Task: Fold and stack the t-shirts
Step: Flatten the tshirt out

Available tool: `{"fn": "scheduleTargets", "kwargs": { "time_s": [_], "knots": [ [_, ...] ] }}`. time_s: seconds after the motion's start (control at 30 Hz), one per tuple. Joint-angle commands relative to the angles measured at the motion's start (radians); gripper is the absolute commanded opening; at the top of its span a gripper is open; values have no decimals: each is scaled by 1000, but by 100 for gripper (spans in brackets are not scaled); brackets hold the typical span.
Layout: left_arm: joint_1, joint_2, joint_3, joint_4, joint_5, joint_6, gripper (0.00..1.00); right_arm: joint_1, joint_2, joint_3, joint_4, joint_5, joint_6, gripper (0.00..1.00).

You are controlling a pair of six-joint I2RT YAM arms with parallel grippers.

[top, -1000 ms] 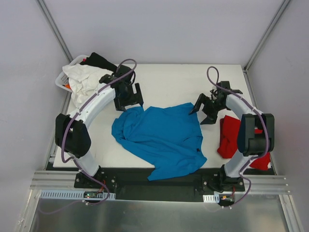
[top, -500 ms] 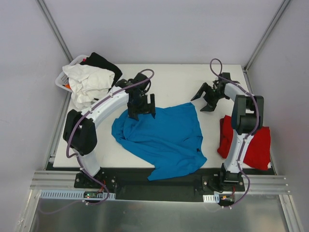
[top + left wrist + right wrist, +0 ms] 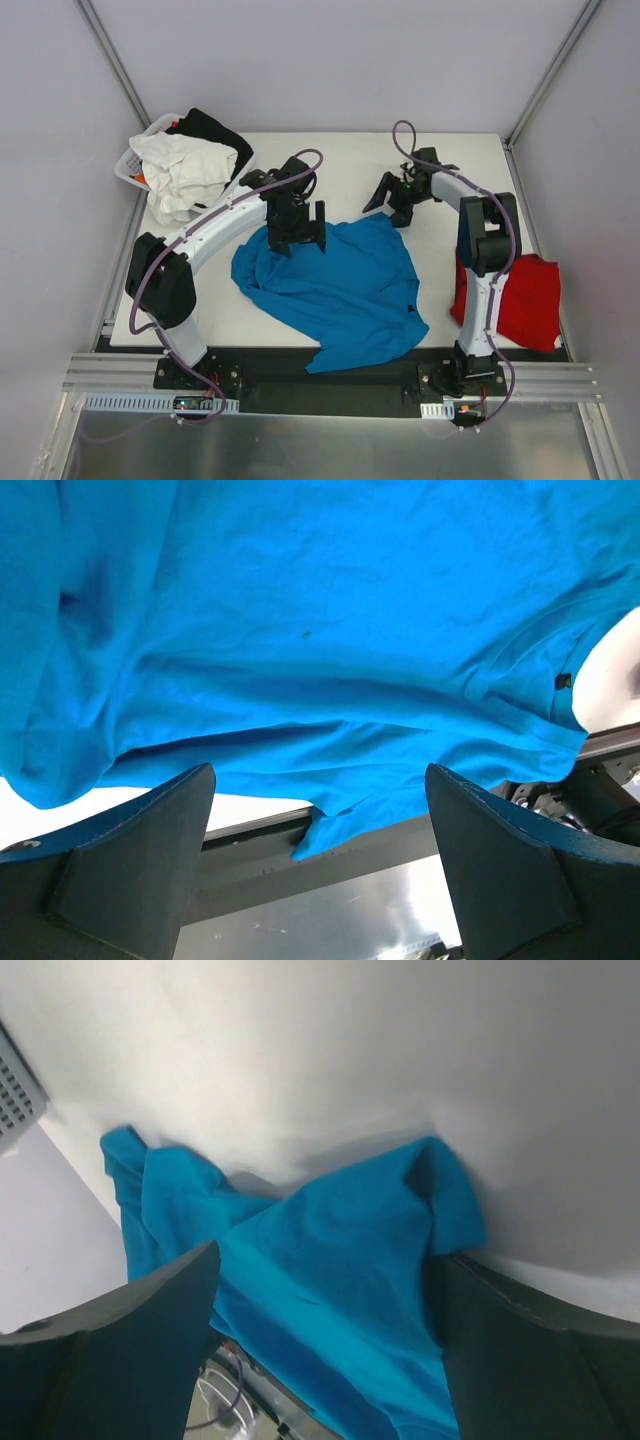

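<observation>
**A:** Checking both claws first: we see the left gripper spread wide over the far edge of the turquoise t-shirt, with nothing between its fingers.

**B:** The right gripper is spread wide too and empty, right at that shirt's far right corner. We read this as a two-handed pickup, one claw per far corner, so the cloth can be drawn out flat.

**A:** It needs that. The shirt lies rumpled, its left side is bunched into folds, and its near hem droops past the table edge.

**B:** The red t-shirt lies to the right of the turquoise one, partly hidden by the right arm. We cannot tell whether it is folded. Nothing is stacked yet.

**A:** Beyond the turquoise shirt's far left corner, a white garment and a black garment are heaped over a basket.

**B:** The tabletop is plain matte white, and thin cotton hugs it closely. We expect the fingers will have to press down to pinch a single layer. Pale wall panels close the cell in behind the shirt and on both sides.
</observation>
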Motion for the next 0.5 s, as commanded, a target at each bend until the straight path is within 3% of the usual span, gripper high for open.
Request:
{"fn": "scheduleTargets", "kwargs": {
  "time_s": [0.0,0.03,0.07,0.23,0.47],
  "knots": [
    [4,4,47,-32,16,-17,87,53,24,-9,22,-12,32,64],
    [6,4,43,-35,16,-19,87,55,22,-8,20,-12,38,37],
    [4,5,38,-35,15,-19,87,56,15,-8,14,-3,41,1],
    [6,-5,0,-32,4,-25,87,47,-45,30,-73,55,-11,1],
    [-10,25,-14,-15,11,-7,87,-20,-246,67,-99,160,-22,1]
  ]
}}
